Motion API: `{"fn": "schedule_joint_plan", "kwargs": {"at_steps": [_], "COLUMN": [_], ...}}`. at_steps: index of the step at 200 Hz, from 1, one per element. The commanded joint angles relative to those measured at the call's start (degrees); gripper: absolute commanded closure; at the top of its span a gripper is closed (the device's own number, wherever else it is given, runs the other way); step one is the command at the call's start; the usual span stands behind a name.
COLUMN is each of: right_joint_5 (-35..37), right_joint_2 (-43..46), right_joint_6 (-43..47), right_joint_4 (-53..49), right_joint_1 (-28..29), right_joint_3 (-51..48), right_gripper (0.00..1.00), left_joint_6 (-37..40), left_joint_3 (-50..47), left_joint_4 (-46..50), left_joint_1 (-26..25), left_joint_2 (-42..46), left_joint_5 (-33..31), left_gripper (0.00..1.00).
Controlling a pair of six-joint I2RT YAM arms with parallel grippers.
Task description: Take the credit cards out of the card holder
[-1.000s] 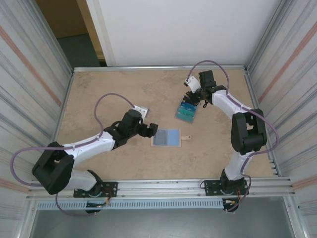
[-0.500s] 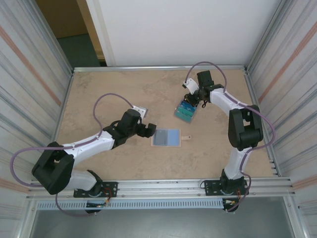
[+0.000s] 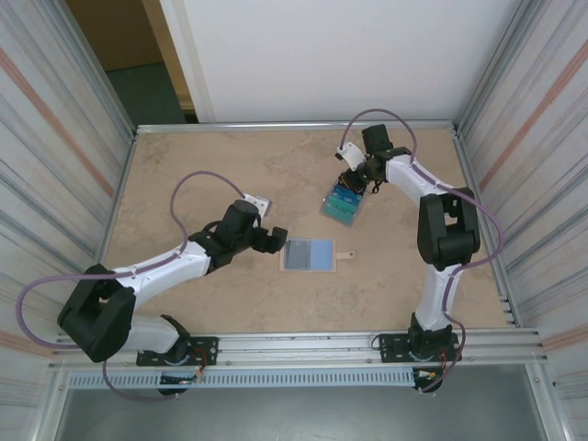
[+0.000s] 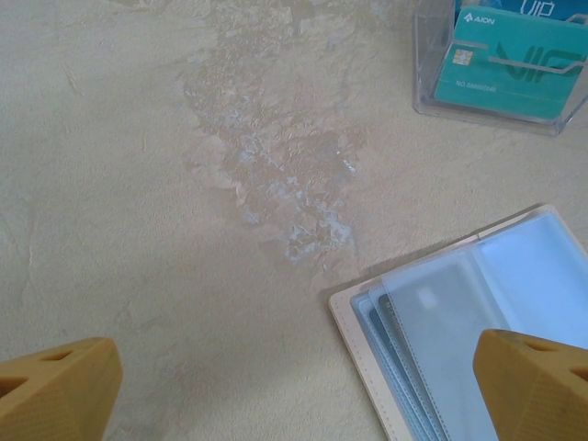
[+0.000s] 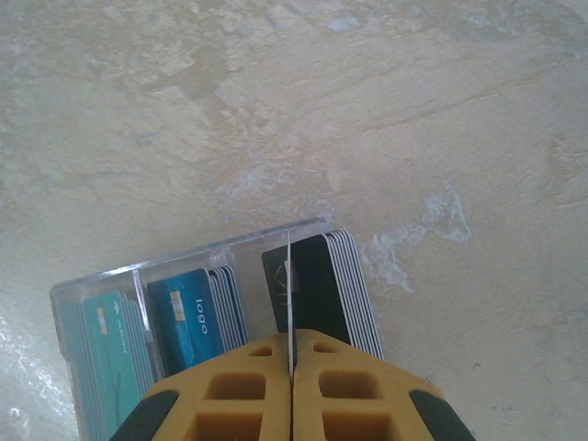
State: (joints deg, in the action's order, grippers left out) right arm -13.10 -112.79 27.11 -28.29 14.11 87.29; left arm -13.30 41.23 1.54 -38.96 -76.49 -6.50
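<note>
Now my right pincer [image 5: 291, 367], clamped on one card [image 5: 288, 276] held edge-on, has crept back over the black stack in the clear tray [image 5: 184, 260], so I judge it ready to drop. My left pincer [image 4: 294, 386] waits spread wide beside the card holder [image 4: 459, 312], which lies open on the table [image 4: 184, 184].

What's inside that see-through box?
In the clear box: teal cards, blue cards, black cards, one stack per slot. The right gripper pinches one card edge-on above the black ones. Faces under each top card are covered.
</note>
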Motion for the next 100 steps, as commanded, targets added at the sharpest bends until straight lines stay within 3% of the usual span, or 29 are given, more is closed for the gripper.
{"fn": "schedule_joint_plan", "kwargs": {"at_steps": [1, 100], "right_joint_5": [0.48, 6.28], "right_joint_2": [-1.68, -2.54], "right_joint_6": [1.23, 1.81], "right_joint_4": [-4.39, -7.75], "right_joint_1": [0.00, 0.92], "right_joint_3": [2.13, 5.27], "right_gripper": [0.94, 0.89], "left_joint_6": [0.89, 1.27], "left_joint_3": [1.75, 1.49], "left_joint_4": [0.66, 0.57], "left_joint_1": [0.33, 0.38], "left_joint_2": [1.95, 3.29], "left_joint_5": [-0.02, -0.41], "left_gripper": [0.01, 0.01]}}
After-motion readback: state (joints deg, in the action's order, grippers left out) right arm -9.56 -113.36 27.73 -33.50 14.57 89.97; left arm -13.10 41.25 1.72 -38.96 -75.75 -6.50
